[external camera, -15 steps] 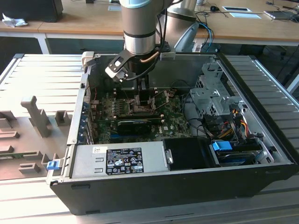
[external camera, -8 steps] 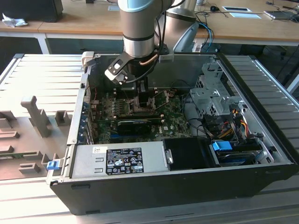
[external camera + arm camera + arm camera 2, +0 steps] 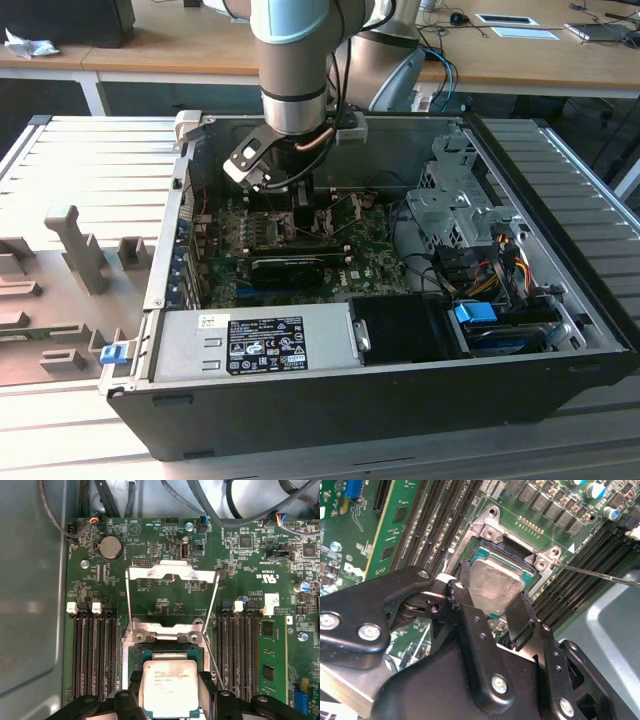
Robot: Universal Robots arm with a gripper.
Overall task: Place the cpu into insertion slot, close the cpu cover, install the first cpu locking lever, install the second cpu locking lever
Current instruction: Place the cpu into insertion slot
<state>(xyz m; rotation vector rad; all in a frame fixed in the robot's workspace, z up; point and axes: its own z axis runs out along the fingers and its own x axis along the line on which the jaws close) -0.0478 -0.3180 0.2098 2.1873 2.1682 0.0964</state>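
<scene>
While gripper (image 3: 492, 592) is clamped on chip (image 3: 169, 685) just over socket (image 3: 482, 535) | cover (image 3: 172, 572) flipped up | risk: chip looks tilted; dropped askew it cd damage socket or jam under cover

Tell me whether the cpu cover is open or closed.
Open. In the first wrist view the cpu cover is swung back off the insertion slot, leaving the cpu uncovered.

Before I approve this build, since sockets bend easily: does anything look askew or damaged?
Nothing looks damaged. The gripper holds the cpu over the insertion slot, not seated; the cpu cover is open.
</scene>
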